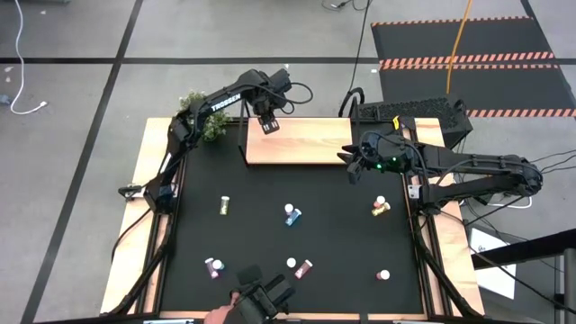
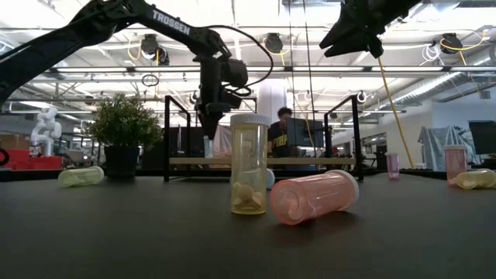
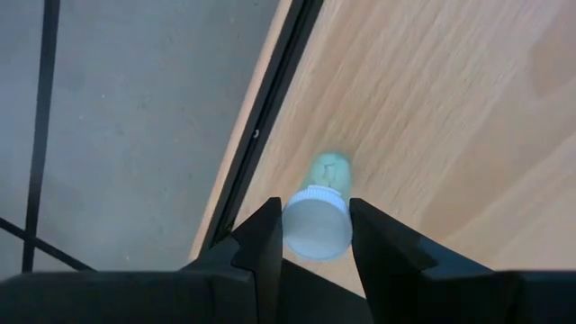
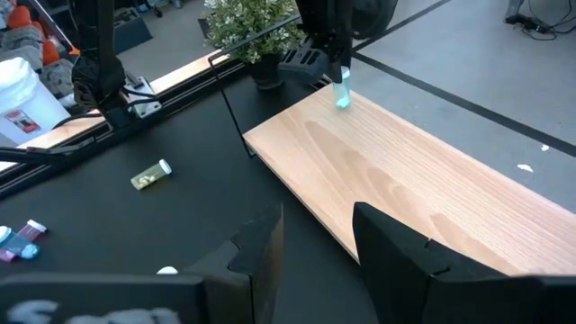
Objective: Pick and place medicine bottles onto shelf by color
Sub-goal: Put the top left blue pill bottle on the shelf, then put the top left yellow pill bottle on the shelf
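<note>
**Holding a green bottle over the shelf's left end**

Gripping a green medicine bottle (image 3: 317, 219) by its white cap, the left gripper (image 1: 269, 125) hangs over the left end of the shelf (image 1: 315, 148). The left wrist view shows both fingers (image 3: 263, 247) pinching the cap from either side, with the green body pointing down toward the wooden board near its black metal edge. Whether the bottle's base touches the board cannot be told.

The right gripper (image 1: 353, 166) sits at the shelf's right end, just off the board. Its fingers (image 4: 255, 243) stand apart with nothing between them — the right wrist view looks along the shelf toward the held bottle.

Remaining bottles lie on the black table (image 1: 342, 247):
- a yellow bottle (image 1: 224, 205) at left;
- a blue bottle (image 1: 292, 215) near the centre;
- a yellow-orange bottle (image 1: 380, 207) at right;
- two maroon-pink bottles (image 1: 214, 267) (image 1: 304, 268) toward the front edge, with a white-capped bottle (image 1: 292, 263) just beside the second;
- a white-capped bottle (image 1: 384, 274) at front right, body colour not discernible.

A green plant (image 1: 205, 115) stands beside the shelf's left end. In the low view a person (image 2: 283, 132) sits in the room behind the table.
</note>
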